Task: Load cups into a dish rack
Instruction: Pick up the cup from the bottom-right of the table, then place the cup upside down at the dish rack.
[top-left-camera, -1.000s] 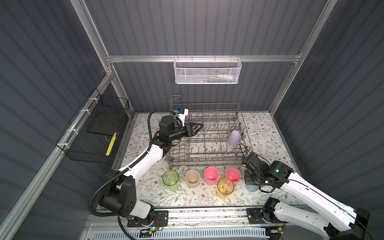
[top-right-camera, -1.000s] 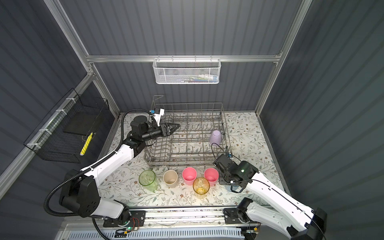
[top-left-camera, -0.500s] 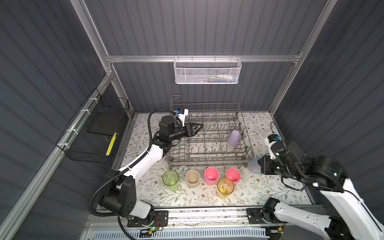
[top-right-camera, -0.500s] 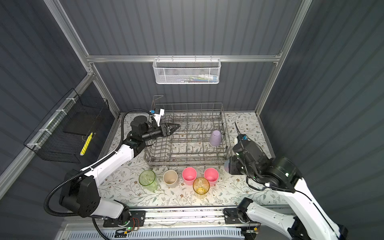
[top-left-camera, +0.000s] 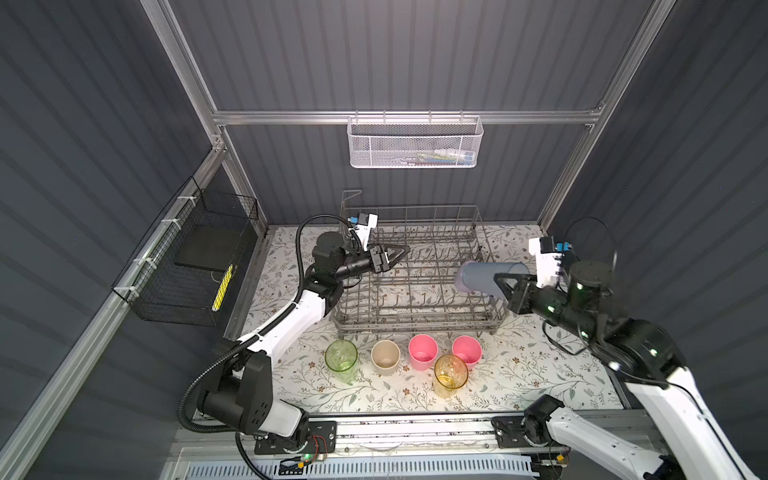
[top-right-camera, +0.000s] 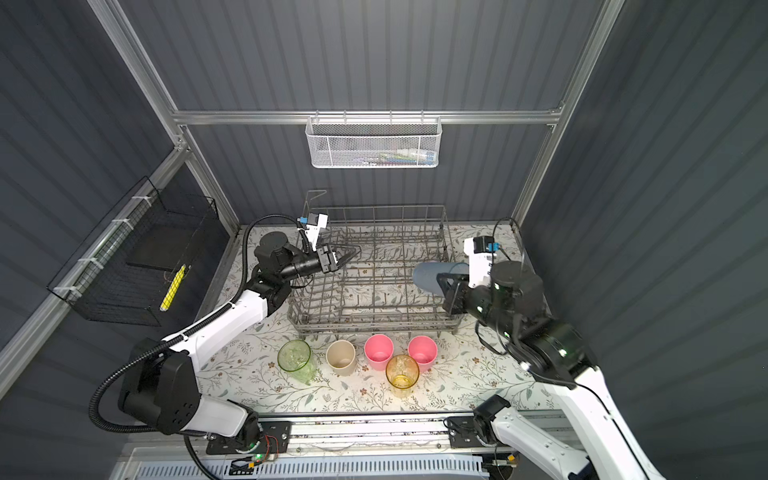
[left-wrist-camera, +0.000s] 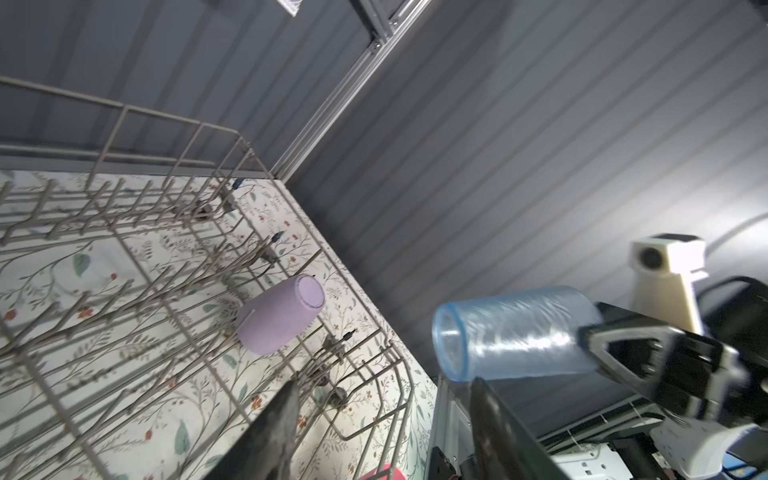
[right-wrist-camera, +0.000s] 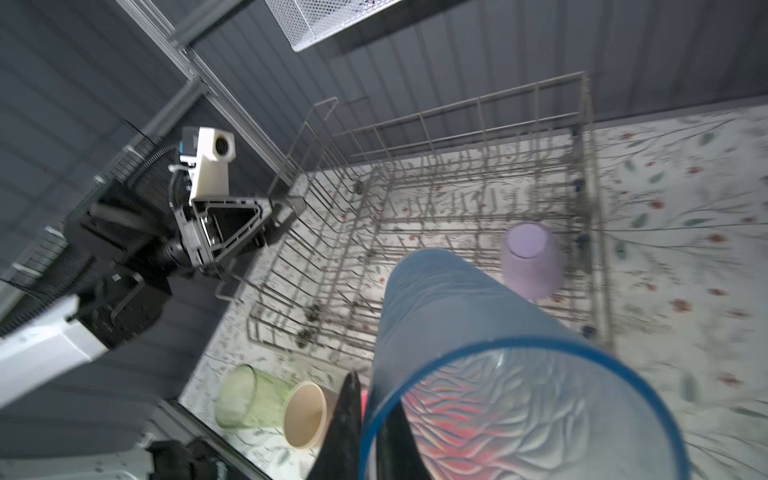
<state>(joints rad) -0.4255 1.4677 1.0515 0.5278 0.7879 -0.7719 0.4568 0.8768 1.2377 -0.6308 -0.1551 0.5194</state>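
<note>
Both top views are looking steeply down from overhead at the whole surface (top-left-camera: 540, 374) – each wrist view is peering closely past its jaws – all sharing the dish rack (top-left-camera: 415, 322).

Right claw (top-left-camera: 500, 284) is up off the surface (top-left-camera: 540, 374)! It was down at 5 o'clock of the dish rack (top-left-camera: 415, 318), beside a pink cup (top-left-camera: 466, 352). Now it has swung up to the rack's 3 o'clock edge, carrying the blue tumbler (top-left-camera: 473, 276) sideways, base toward 9 o'clock. In both top views the tumbler now hides the lavender cup (right-wrist-camera: 530, 259).
</note>
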